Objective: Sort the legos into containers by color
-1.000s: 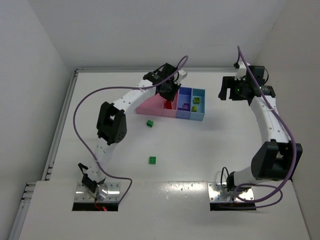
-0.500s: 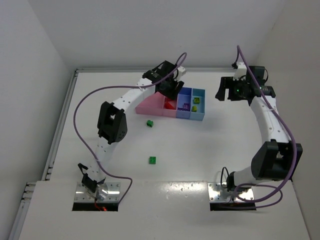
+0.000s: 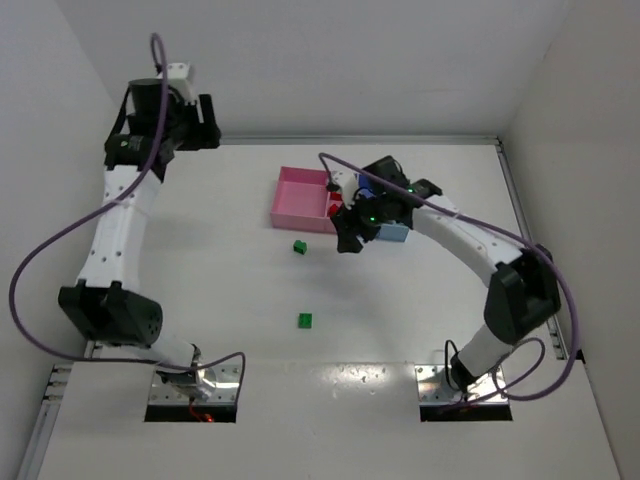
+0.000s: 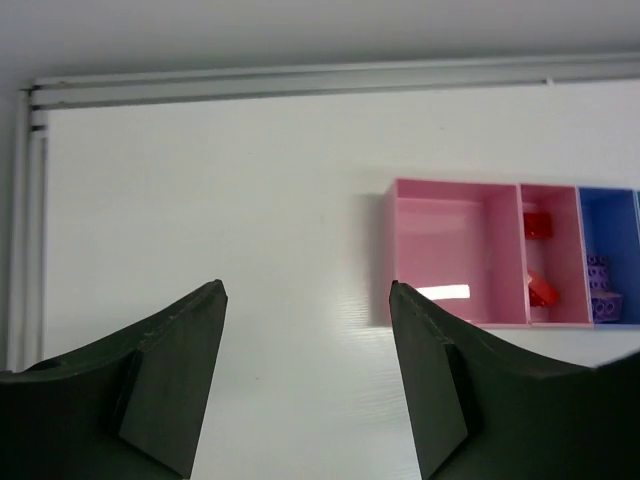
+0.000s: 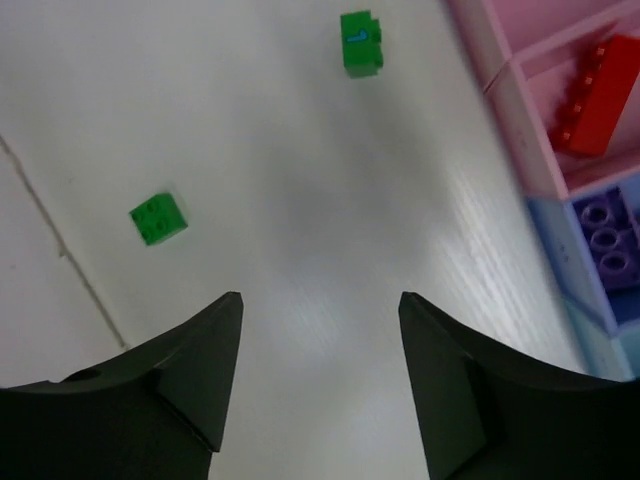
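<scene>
Two green legos lie loose on the table, one (image 3: 299, 246) just in front of the containers (image 3: 300, 195), the other (image 3: 305, 320) nearer the arms. In the right wrist view they show as one brick (image 5: 360, 42) ahead and one (image 5: 158, 218) to the left. Red legos (image 4: 538, 225) lie in the narrow pink bin and a purple one (image 4: 600, 290) in the blue-violet bin. My right gripper (image 3: 347, 238) hangs open and empty at the tray's front edge, its arm covering the blue bins. My left gripper (image 3: 210, 130) is open and empty, high at the far left.
The wide pink bin (image 4: 440, 250) holds nothing. A metal rail (image 4: 300, 85) runs along the table's back edge under the white wall. A seam (image 5: 60, 250) crosses the table near the arm bases. The left gripper (image 4: 305, 290) faces bare tabletop.
My left arm has swung from over the narrow pink bin up to the far left corner, its jaws now open. My right arm has come from the back right to the tray's front edge.
</scene>
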Controlling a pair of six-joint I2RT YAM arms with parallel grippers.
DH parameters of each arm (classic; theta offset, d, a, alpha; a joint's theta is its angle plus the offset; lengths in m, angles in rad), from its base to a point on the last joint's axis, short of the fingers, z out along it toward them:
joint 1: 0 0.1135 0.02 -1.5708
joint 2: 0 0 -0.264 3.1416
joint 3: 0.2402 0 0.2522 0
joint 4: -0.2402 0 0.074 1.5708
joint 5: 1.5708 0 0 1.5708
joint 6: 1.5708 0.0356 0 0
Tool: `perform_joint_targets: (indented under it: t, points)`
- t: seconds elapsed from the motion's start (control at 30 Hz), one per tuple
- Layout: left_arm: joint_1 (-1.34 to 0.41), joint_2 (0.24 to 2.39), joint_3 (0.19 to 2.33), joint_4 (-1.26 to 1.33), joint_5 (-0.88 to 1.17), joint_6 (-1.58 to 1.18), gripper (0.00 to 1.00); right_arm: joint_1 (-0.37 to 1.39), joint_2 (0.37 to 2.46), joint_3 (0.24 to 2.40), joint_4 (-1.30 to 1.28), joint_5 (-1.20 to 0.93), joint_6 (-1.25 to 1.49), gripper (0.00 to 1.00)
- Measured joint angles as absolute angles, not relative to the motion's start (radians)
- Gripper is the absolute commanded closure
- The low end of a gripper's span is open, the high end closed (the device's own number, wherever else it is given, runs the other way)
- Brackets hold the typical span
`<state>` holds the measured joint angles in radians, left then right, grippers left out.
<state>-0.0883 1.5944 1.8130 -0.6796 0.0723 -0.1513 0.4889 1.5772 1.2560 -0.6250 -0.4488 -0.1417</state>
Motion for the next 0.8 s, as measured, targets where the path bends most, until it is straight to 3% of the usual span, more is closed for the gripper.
perform_joint_targets:
  t: [0.13,0.3,0.8]
  points:
    - [0.006,1.463,1.704,-0.665,0.124,-0.159,0.27,0.579,1.762,1.404,-0.602,-0.364,-0.149,0.48]
    - [0.065,1.453,1.628,-0.669,0.215,-0.159,0.27,0.654,1.925,1.477,-0.524,-0.263,-0.140,0.48]
    - [0.132,1.499,1.605,-0.687,0.349,-0.159,0.27,0.701,2.099,1.599,-0.452,-0.143,-0.127,0.44]
